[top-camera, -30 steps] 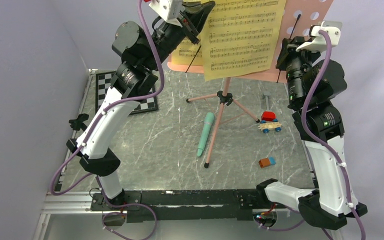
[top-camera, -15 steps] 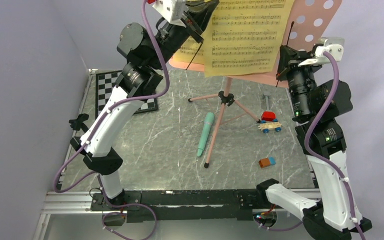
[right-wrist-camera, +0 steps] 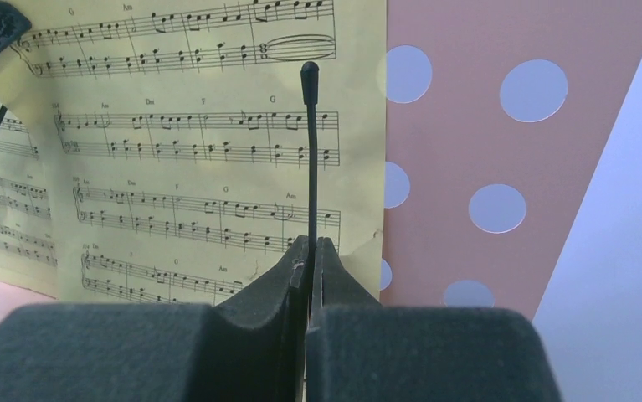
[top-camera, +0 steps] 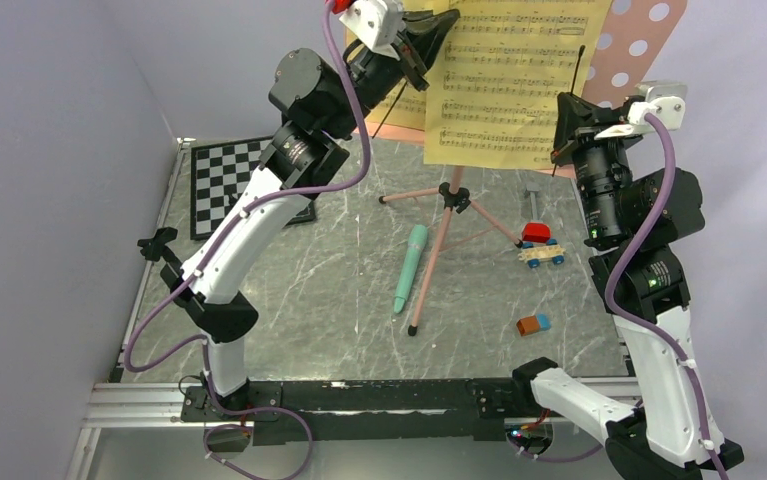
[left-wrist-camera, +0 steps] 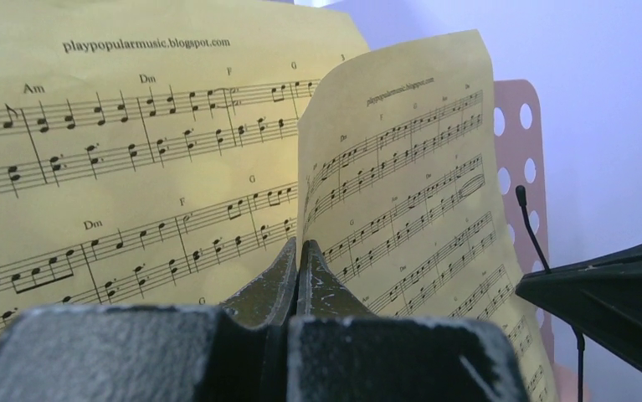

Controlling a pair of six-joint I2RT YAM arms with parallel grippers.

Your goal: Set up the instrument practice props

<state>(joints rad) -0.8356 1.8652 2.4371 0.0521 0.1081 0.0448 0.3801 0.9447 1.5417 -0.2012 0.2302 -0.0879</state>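
The pink perforated music stand (top-camera: 647, 45) stands on thin tripod legs (top-camera: 449, 200) at the back of the table. Yellow sheet-music pages (top-camera: 514, 90) rest on its desk. My left gripper (top-camera: 429, 35) is high at the pages' left side, shut on the edge of the front page (left-wrist-camera: 401, 167), which bends toward the camera from my left gripper (left-wrist-camera: 298, 244). My right gripper (top-camera: 564, 150) is at the desk's lower right. In its wrist view my right gripper (right-wrist-camera: 310, 241) is shut on the stand's thin black page-holder wire (right-wrist-camera: 310, 151). A mint-green tube (top-camera: 411, 265) lies flat by the front leg.
A black-and-white chessboard (top-camera: 221, 172) lies at the back left, partly under the left arm. A small toy cart with a red block (top-camera: 539, 245) and an orange-and-blue block (top-camera: 533, 324) sit on the right side of the marble tabletop (top-camera: 309, 290).
The pages and the stand's desk have shifted right, with the left arm following. The right gripper's jaws have closed on the black wire.
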